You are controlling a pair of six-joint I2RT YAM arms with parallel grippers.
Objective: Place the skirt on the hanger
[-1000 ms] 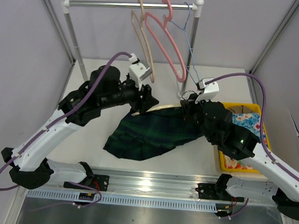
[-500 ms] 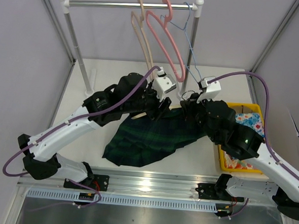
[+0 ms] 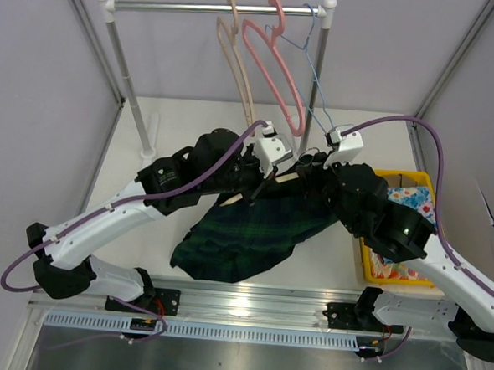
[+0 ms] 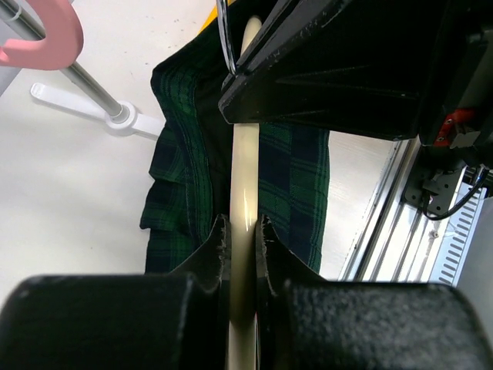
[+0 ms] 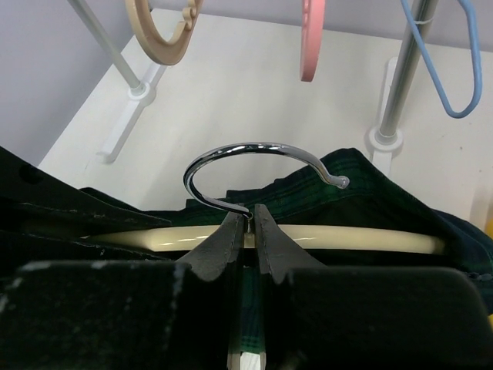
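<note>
Both arms — the left arm (image 3: 115,219) and the right arm (image 3: 455,277) — have glossy white lower links and bulky black joints. A purple cable (image 3: 438,184) loops along each, ending at a white camera box (image 3: 273,146) on the wrist. The left pincer (image 4: 239,231) and right pincer (image 5: 245,223) are matte black.

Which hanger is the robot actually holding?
The cream hanger over the plaid skirt; only the right gripper pinches it. The tan hanger, pink hanger, blue hanger hang on the rail.
</note>
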